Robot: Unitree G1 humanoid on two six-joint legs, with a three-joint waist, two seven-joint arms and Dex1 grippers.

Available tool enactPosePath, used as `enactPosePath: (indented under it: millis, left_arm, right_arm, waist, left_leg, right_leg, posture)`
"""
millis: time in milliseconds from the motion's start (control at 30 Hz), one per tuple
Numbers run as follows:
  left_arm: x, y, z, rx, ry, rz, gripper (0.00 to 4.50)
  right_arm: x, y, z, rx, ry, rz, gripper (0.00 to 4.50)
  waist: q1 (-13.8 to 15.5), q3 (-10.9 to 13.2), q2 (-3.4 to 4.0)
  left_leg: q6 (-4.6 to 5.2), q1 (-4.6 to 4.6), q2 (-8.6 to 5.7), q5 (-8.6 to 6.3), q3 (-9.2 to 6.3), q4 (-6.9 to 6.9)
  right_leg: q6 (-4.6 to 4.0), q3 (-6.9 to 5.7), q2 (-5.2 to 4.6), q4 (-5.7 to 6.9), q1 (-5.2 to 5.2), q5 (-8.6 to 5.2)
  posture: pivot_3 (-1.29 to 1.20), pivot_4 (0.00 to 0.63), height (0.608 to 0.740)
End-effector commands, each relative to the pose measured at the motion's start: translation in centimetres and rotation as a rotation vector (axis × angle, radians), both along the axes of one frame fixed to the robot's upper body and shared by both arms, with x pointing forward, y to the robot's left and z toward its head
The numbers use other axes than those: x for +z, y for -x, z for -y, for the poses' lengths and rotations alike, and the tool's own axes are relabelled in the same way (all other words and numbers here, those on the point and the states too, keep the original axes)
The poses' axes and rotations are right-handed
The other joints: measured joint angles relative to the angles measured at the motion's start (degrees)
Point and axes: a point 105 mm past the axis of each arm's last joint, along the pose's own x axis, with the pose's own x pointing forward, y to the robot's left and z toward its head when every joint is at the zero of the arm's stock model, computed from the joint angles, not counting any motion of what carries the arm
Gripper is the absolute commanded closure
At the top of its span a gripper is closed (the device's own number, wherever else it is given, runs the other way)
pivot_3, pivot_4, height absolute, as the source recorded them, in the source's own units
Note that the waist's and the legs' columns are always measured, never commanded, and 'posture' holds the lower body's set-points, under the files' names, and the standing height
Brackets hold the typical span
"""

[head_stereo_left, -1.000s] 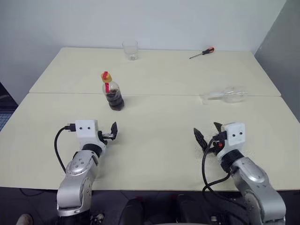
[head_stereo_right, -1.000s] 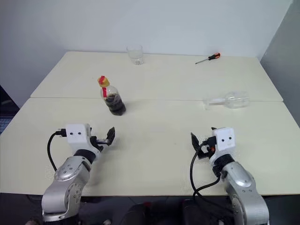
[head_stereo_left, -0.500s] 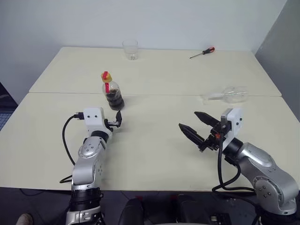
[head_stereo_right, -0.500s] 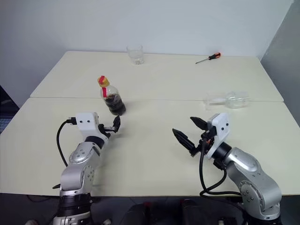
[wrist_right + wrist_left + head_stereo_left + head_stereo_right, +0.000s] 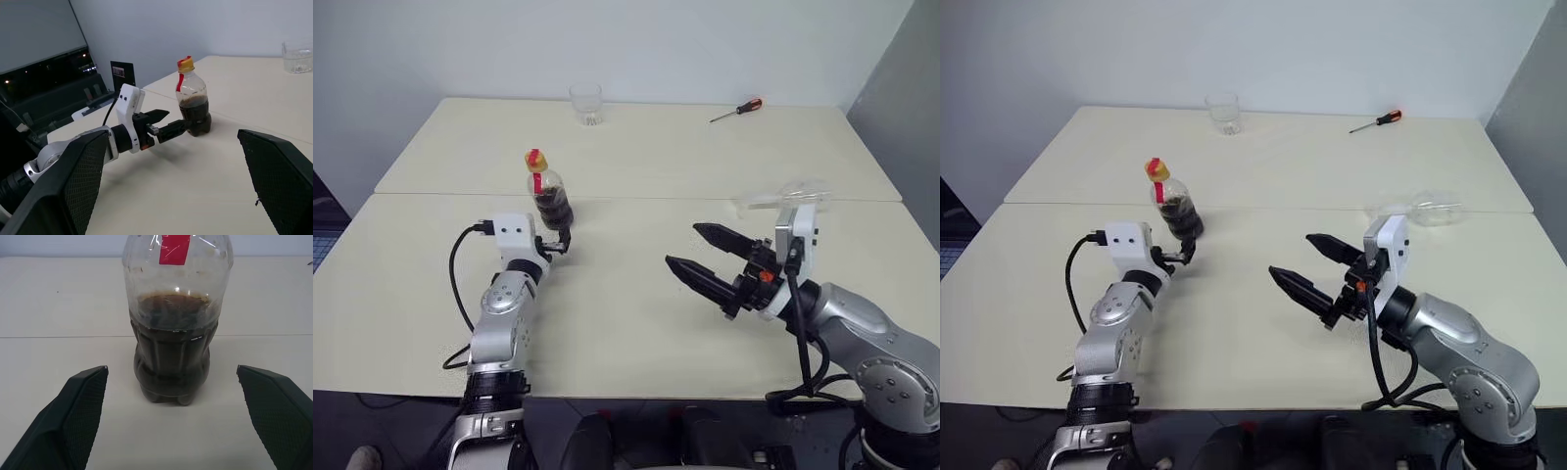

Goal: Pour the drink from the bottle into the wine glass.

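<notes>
Left of centre on the cream desk [image 5: 636, 323], the left gripper [image 5: 562, 242] spreads its fingers just short of the upright bottle [image 5: 548, 194] of dark drink [image 5: 171, 362]; lower right, the right gripper [image 5: 705, 262] hangs spread, empty; right edge, the wine glass [image 5: 793, 199] lies toppled.

The left gripper [image 5: 564, 239] has advanced across the cream surface [image 5: 636, 323] from well short of the small clear plastic bottle [image 5: 549, 196] with its red neck label and orange-yellow cap; its open black fingers now stand just before the base, one on each side, apart from the plastic. The right gripper [image 5: 697, 251] has risen off the surface and swung from the right edge toward the middle, rolling so its spread fingers now point leftward toward the bottle.
</notes>
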Motion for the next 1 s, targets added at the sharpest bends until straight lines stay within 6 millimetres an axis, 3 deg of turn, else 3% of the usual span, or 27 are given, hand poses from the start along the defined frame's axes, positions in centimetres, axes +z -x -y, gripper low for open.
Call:
enactPosePath:
  millis: [33, 600, 1000]
  left_arm:
    - [1.6, -0.6, 0.0, -0.013, -0.039, 0.069, 0.01]
    - [3.6, -4.5, -0.4, -0.007, -0.072, 0.167, 0.01]
    - [3.4, -6.8, 0.3, -0.033, -0.080, 0.175, 0.01]
  right_arm:
    - [1.2, 0.5, -0.3, 0.019, -0.012, 0.049, 0.00]
    - [1.5, -0.5, -0.4, -0.011, 0.004, 0.064, 0.00]
    - [1.8, -0.7, -0.1, -0.030, 0.016, 0.070, 0.00]
  waist:
    - [0.0, 0.0, 0.00]
    - [0.0, 0.0, -0.01]
    - [0.0, 0.0, -0.02]
  left_leg:
    - [0.00, -0.01, 0.00, 0.00, 0.00, 0.00]
    - [0.00, -0.04, -0.03, 0.00, 0.01, 0.01]
    - [0.00, -0.09, -0.05, 0.00, 0.03, 0.01]
  right_leg:
    - [0.00, 0.00, 0.00, 0.00, 0.00, 0.00]
    - [0.01, -0.04, 0.00, -0.02, -0.02, 0.01]
    - [0.01, -0.08, 0.00, -0.03, -0.05, 0.01]
  posture:
    - [0.00, 0.150, 0.740]
    - [0.00, 0.150, 0.740]
    - [0.00, 0.150, 0.740]
